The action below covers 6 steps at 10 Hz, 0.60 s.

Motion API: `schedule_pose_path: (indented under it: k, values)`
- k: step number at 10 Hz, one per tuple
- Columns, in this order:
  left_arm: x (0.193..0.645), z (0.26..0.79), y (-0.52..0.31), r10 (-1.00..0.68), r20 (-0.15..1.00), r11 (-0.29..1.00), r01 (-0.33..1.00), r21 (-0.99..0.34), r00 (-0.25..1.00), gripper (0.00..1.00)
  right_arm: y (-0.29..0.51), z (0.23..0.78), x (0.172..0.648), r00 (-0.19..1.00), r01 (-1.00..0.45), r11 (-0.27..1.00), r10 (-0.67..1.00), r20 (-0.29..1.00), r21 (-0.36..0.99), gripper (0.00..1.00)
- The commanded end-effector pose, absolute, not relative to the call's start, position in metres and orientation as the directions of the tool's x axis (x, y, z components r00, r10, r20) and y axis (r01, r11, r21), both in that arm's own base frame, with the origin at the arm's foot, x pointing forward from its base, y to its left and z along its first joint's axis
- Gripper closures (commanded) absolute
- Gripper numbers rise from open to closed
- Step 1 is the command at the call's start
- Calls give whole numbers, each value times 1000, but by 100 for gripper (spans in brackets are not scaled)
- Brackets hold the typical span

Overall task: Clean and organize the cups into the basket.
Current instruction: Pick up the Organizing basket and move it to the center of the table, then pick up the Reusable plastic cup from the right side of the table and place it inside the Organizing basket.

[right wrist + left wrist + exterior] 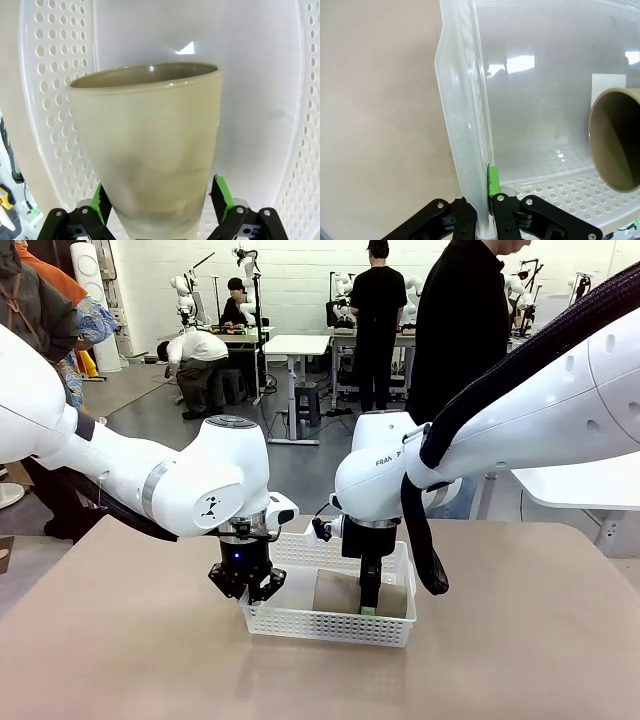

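Tan cup [145, 140] lies in white basket [330, 625]; R gripper [161, 194] straddles it, jaws wide, pads apparently just clear. L gripper [482, 192] pinches basket wall.

- Front camera sits low on the robot's side, facing across the surface [120, 640] to a person [460, 330] at the far side, with the basket [330, 625] mid-frame.
- Left wrist camera looks down along the left gripper [482, 200], tight against the basket's side wall, and a cup [620, 150] peeks in at the picture's right edge.
- Right wrist camera looks along the right gripper [161, 200], very close to the cup lying in the basket.
- All three views share basket and cup.
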<state>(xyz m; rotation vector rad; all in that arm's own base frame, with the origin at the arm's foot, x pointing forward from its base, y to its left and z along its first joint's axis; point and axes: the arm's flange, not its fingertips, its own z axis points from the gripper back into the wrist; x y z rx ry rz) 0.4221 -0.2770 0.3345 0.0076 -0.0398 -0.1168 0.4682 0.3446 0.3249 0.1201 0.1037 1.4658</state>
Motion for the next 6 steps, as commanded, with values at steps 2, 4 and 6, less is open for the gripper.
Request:
schedule_pose_path:
  k: [2, 4, 6]
  values:
    - [418, 330, -277, -117, 33, 993, 116, 18, 993, 100, 342, 328, 465, 119, -985, 112, 992, 45, 133, 0]
    - [418, 330, -277, -117, 33, 993, 116, 18, 993, 100, 334, 347, 457, 116, -991, 109, 989, 86, 83, 0]
    - [418, 330, -277, -117, 33, 993, 116, 18, 993, 100, 301, 392, 435, 86, -996, 89, 976, 202, -7, 0]
